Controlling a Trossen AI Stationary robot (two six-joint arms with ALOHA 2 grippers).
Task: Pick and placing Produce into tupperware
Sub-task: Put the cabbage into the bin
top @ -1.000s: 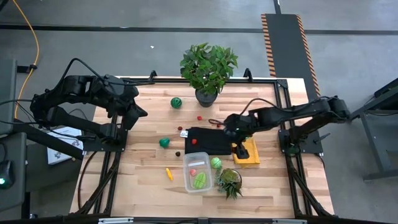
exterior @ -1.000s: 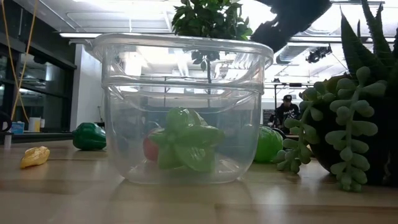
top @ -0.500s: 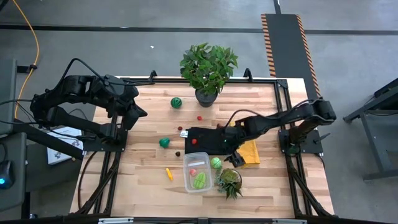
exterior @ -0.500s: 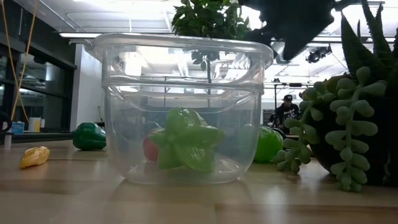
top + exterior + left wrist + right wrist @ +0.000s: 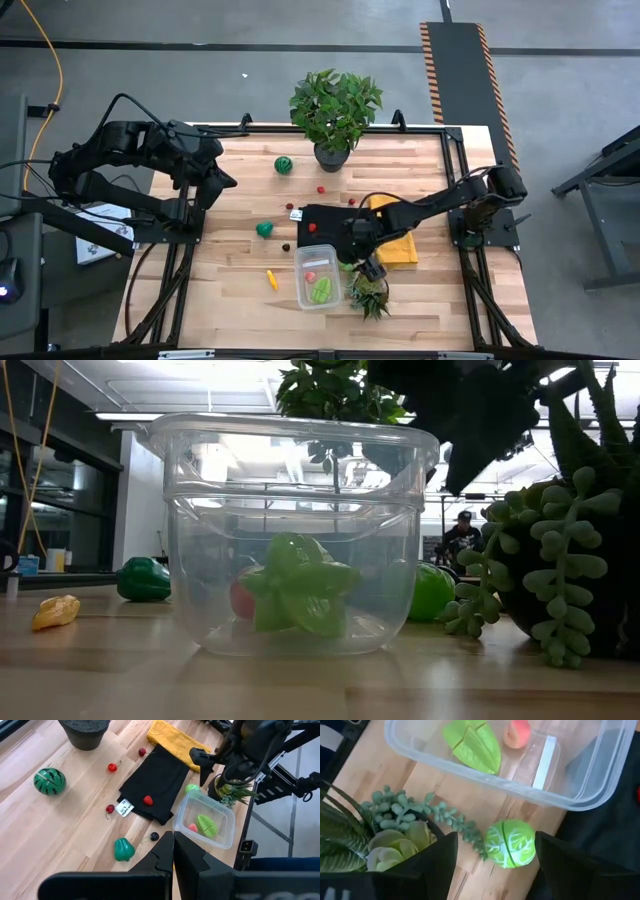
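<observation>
Two pieces already lie in your tupperware (image 5: pixel 317 289): a green leafy piece (image 5: pixel 472 746) and a small red one (image 5: pixel 516 733), which the right wrist view shows clearly. The container sits near the table's front edge, just beside the succulent (image 5: pixel 370 291). You see a round green cabbage-like piece (image 5: pixel 510 843) on the wood between container and succulent, framed by your right gripper (image 5: pixel 492 865), whose fingers stand well apart above it, holding nothing. From overhead this piece is mostly hidden under the arm. The left wrist view shows what remains loose: a striped green ball (image 5: pixel 49 781), a green pepper (image 5: pixel 123 849), red berries (image 5: pixel 112 767), one red piece on the black cloth (image 5: pixel 160 787). Your left gripper (image 5: pixel 214 186), fingers together, waits at the table's left edge.
</observation>
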